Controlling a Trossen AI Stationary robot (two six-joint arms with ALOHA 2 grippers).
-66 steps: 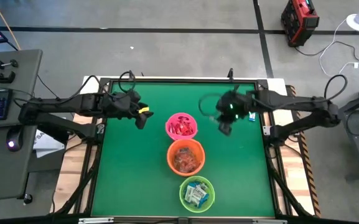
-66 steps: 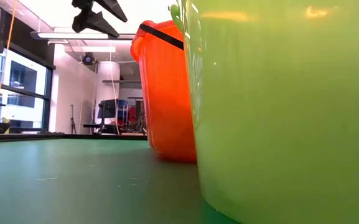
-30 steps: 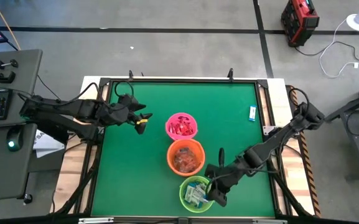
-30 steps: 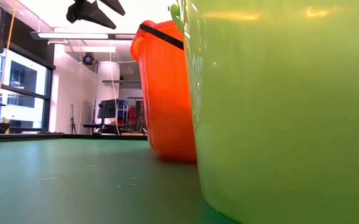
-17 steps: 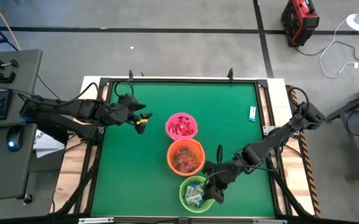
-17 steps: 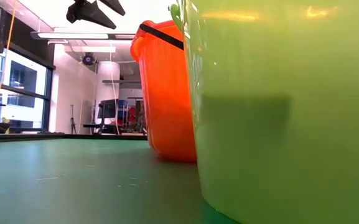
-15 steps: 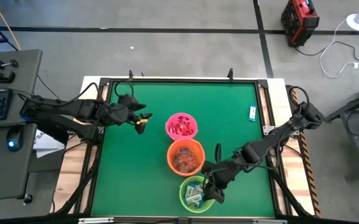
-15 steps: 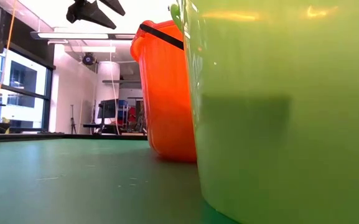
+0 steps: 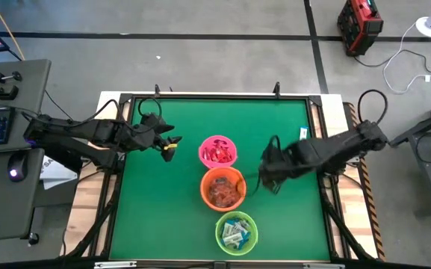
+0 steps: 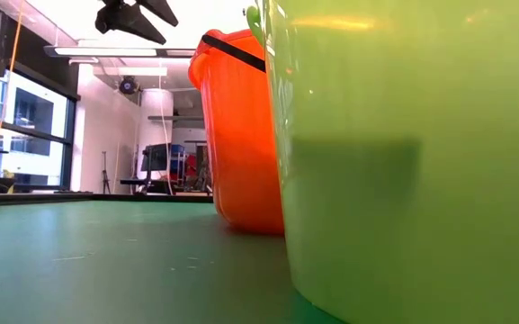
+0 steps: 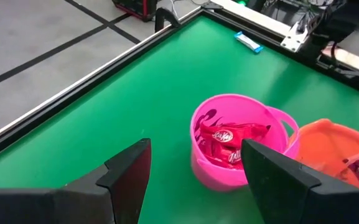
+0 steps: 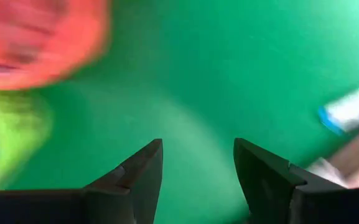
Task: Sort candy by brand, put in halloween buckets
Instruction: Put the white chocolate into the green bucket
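The left tool [image 9: 167, 143] waits spread and empty near the worktop's [image 9: 155, 202] left edge, beside the pink bucket [image 9: 218, 150] of red bars. The right tool [image 9: 263, 179], spread and empty, has swung away from the green bucket [image 9: 236, 231] toward the last blue-and-white candy [image 9: 303, 134] at the far right corner, apparently one delivery done. The orange bucket [image 9: 223, 188] sits between.

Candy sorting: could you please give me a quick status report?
Right gripper open, empty, beside orange bucket. Left gripper open, waiting beside pink bucket. One blue candy left near table's far right edge. Nothing in the way.
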